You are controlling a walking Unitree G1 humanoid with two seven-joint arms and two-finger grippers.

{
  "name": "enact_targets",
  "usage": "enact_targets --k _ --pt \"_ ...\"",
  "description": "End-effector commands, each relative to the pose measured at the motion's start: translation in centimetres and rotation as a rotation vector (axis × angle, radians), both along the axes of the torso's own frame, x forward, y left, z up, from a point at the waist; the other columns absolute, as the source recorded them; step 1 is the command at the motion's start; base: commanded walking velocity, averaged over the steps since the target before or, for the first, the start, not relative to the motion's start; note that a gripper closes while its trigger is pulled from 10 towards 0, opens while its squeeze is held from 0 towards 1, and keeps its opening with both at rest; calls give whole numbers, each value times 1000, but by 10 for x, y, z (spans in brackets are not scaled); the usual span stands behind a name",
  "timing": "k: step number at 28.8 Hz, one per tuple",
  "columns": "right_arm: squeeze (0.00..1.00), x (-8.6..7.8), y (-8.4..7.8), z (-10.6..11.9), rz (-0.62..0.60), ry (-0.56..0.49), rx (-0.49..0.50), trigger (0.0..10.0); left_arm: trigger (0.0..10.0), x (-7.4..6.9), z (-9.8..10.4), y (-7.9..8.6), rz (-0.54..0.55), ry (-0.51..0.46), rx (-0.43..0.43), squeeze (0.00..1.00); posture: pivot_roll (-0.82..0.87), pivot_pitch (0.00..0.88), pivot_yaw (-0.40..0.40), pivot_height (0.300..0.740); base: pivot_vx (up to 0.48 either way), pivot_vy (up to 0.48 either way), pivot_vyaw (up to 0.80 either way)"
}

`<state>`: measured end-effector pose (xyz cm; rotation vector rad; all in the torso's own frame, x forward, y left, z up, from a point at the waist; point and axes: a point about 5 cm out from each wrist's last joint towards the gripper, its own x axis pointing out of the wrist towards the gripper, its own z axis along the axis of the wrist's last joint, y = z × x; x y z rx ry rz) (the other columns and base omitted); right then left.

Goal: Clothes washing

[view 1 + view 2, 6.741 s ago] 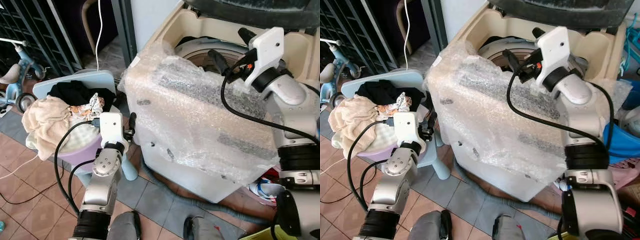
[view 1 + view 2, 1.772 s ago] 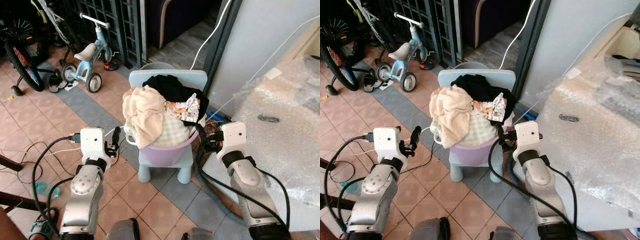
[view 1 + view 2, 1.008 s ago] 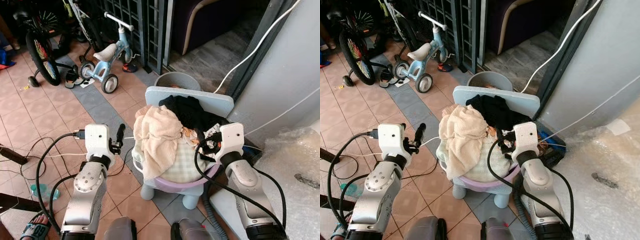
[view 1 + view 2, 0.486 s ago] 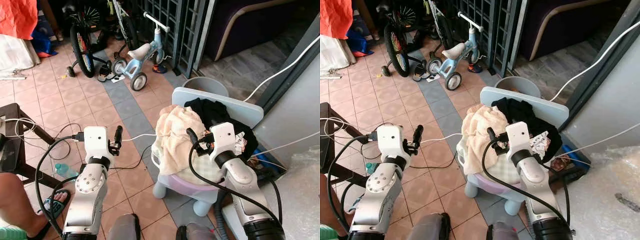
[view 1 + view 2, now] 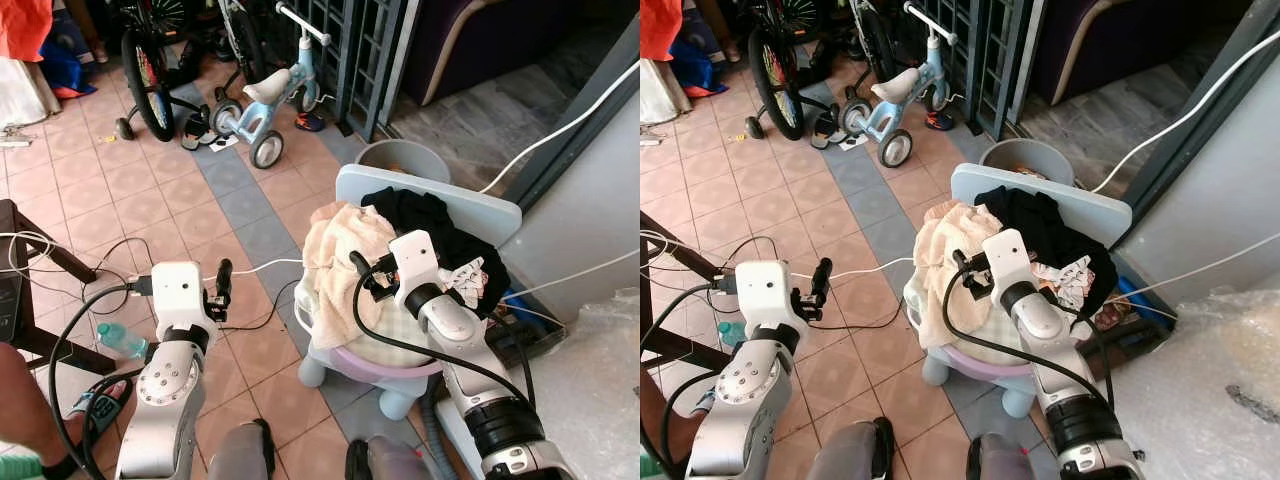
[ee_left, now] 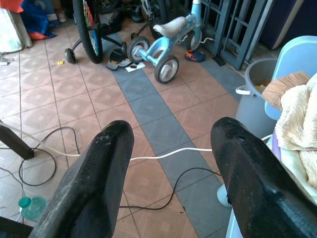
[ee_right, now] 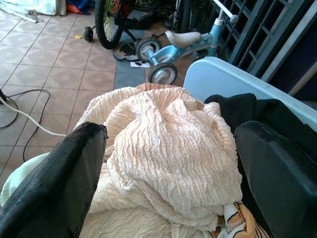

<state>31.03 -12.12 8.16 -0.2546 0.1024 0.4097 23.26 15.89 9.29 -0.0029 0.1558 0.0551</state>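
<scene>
place: home porch, probably | evidence: tricycle (image 5: 262, 104), bicycle (image 5: 148, 75), laundry basin (image 5: 385, 362), tiles

A purple laundry basin (image 5: 385, 362) heaped with clothes is seen standing on a pale blue child's chair (image 5: 430, 205), against its backrest. A cream textured garment (image 5: 338, 255) is draped over the basin's rim on the side toward the tricycle, and a black garment (image 5: 425, 225) is piled at the back, against the backrest. The right end effector (image 5: 358, 272) is held over the cream garment, its fingers parted. The left end effector (image 5: 224, 285) is held above the tiled floor (image 5: 120, 190), its fingers apart, beside a white cable (image 5: 250, 267). A light blue tricycle (image 5: 265, 95) and a bicycle wheel (image 5: 143, 65) are seen near the metal grille. A grey bucket (image 5: 400, 160) stands behind the chair.
</scene>
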Motion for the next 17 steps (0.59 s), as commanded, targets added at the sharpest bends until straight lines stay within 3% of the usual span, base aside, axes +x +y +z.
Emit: enact_targets --k 1,5,9,15,16,17 --pt "0 3 4 -4 31 8 -34 10000 10000 -7 1 2 11 14 13 0 145 255 -46 740 0 0 0" --pt "0 16 11 -7 22 30 -75 10000 10000 -13 3 2 27 25 11 0 164 269 -54 740 0 0 0" --pt "0 34 28 2 -19 9 -119 10000 10000 -18 7 1 36 31 13 0 189 288 -62 740 0 0 0" --pt "0 35 36 -9 -53 78 -177 10000 10000 -23 8 3 49 46 18 0 199 297 -66 740 0 0 0" --pt "0 34 36 -13 -64 111 -166 3922 10000 -24 7 3 51 51 19 0 200 299 -69 740 0 0 0" --pt "0 30 36 -26 -114 205 -148 0 10000 -25 7 3 53 57 18 0 206 301 -72 740 0 0 0"
